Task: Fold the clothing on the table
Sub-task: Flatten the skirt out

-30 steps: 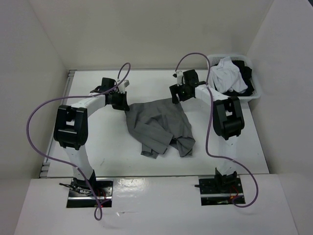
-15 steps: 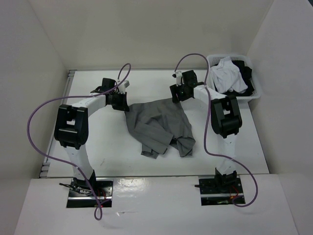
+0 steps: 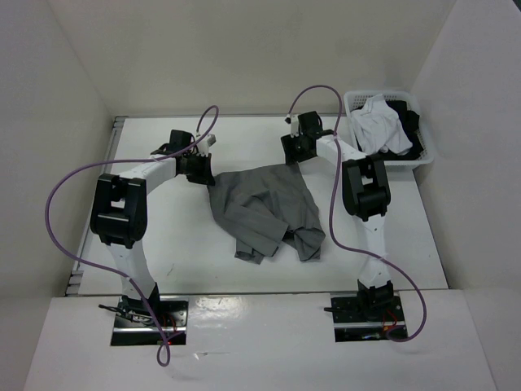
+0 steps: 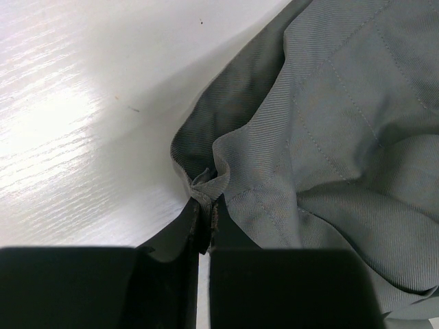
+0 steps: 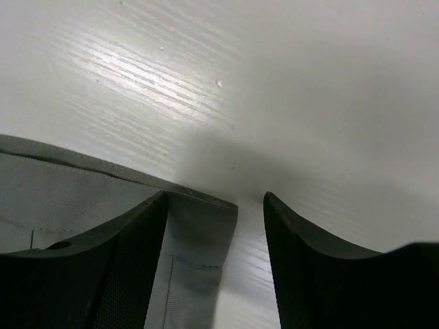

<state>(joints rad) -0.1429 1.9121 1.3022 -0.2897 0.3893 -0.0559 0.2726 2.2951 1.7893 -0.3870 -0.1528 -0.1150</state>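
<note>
Thin grey pleated skirt [image 3: 264, 204] on white bench [image 3: 163, 236]: my left jaws pinch one corner, right jaws gape astride the opposite.

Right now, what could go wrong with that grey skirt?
The left gripper pinches only a small tuck at the edge of the skirt, so it might slip free when pulled. The right gripper stands open over a corner and could miss it. The skirt's near side lies bunched and may fold unevenly.
</note>
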